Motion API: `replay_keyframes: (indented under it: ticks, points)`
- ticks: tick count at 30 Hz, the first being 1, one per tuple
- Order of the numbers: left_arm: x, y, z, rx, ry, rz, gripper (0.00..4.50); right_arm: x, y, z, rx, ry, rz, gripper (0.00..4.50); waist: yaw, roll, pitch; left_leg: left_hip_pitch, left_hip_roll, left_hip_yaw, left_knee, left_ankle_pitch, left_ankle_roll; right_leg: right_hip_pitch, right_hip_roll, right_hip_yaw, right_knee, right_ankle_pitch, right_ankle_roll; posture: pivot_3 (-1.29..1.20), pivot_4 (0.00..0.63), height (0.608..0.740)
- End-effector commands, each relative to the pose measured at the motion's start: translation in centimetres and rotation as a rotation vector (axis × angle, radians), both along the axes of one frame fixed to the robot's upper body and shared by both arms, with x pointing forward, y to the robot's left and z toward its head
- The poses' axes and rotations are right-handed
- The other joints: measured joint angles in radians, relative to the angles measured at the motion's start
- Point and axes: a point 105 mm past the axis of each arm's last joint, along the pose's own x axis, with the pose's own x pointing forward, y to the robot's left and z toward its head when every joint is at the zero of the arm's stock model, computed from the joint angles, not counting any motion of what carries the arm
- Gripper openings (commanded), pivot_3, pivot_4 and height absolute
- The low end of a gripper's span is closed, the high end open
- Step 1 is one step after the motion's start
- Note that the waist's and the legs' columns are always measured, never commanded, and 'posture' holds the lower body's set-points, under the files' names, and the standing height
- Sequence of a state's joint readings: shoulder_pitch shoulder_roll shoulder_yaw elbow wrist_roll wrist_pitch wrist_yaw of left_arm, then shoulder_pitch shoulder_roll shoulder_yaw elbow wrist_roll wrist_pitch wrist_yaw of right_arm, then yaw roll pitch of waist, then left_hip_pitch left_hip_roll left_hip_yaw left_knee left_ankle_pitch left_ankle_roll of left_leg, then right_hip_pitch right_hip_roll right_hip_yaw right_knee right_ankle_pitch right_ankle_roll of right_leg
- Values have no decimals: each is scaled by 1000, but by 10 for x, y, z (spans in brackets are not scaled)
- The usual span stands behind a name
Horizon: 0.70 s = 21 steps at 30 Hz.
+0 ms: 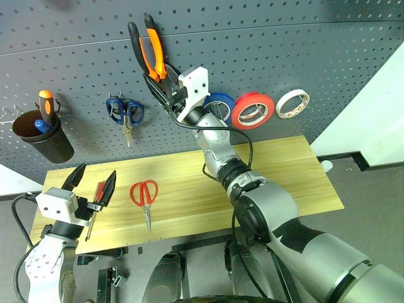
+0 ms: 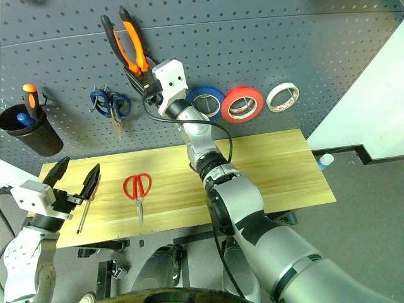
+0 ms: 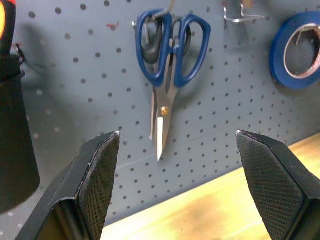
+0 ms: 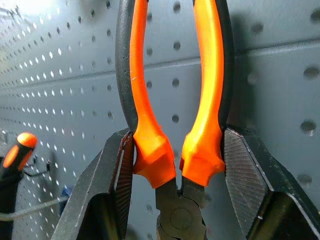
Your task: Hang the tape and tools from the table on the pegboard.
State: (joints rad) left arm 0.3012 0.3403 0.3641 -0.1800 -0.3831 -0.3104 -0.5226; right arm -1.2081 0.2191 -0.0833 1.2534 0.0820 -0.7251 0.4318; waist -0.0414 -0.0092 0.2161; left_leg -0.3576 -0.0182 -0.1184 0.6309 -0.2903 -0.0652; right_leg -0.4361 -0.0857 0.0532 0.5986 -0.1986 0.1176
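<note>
R gripper (image 1: 165, 85) is reaching up against the pegboard (image 1: 303, 57), clamping the orange-and-black pliers (image 1: 149, 50) at the base of the handles; handles are pointing up along the board, pliers' head is sitting down betw. the fingers. In the R wrist view each finger pad is pressing on the outer side of one handle (image 4: 172, 100).

L gripper (image 1: 93, 183) is hovering over the near-left part of the table (image 1: 278, 170), jaws standing wide w/ nothing betw. them. The slim screwdriver (image 2: 83, 213) w/ clear red handle is lying on the table just under/beside that gripper, shaft pointing toward the near edge. Red-handled scissors (image 1: 145, 199) are lying flat on the table just right of it, blades pointing near.

Red tape (image 1: 252, 110) is hanging on the board, right of the R arm, w/ a blue roll (image 1: 221, 104) on its left and a thinner whitish roll (image 1: 292, 103) on its right. Blue-handled scissors (image 3: 170, 65) are hanging on the board left of the pliers, blades down. Far left, a black cup (image 1: 44, 136) on the board is holding an orange-and-black screwdriver (image 1: 45, 104).
</note>
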Motion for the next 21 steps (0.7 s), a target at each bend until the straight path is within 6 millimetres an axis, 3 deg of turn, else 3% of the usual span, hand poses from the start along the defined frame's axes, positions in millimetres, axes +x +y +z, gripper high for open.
replay_keyframes:
  ticks: [1, 9, 15, 18, 21]
  points:
    - [-3, -2, 9, 5, -39, -14, 3859, -4, 3, 12, 14, -62, -31, 2212, 0, 0, 3, 0, 0, 0, 0, 0, 0, 0, 0, 0, 0, 0, 0, 162, 224, 740]
    - [-6, 0, 6, 9, -31, -16, 3859, 3, -4, 8, -17, -62, -106, 2212, -1, 0, 3, 0, 0, 0, 0, 0, 0, -1, 0, 0, 0, -1, 0, 171, 223, 740]
    - [-6, 2, 5, 12, -30, -13, 3859, 3, -2, -9, -82, -49, -111, 2212, 0, 0, 3, 0, 0, 0, 0, 0, 0, -1, 0, 0, 1, -1, -1, 171, 219, 740]
    - [-5, 3, 5, 11, -31, -14, 3859, 1, 2, -20, -126, -13, -33, 2212, -1, 0, 3, 0, 0, 0, 0, 0, 0, -1, 0, 0, 1, -1, -1, 167, 217, 740]
    - [-3, 2, 4, 7, -34, -19, 3859, 2, -1, -24, -121, 20, -5, 3169, -2, 0, 3, 0, 0, 0, -1, 0, 0, -1, 0, 0, 1, -1, -1, 159, 212, 740]
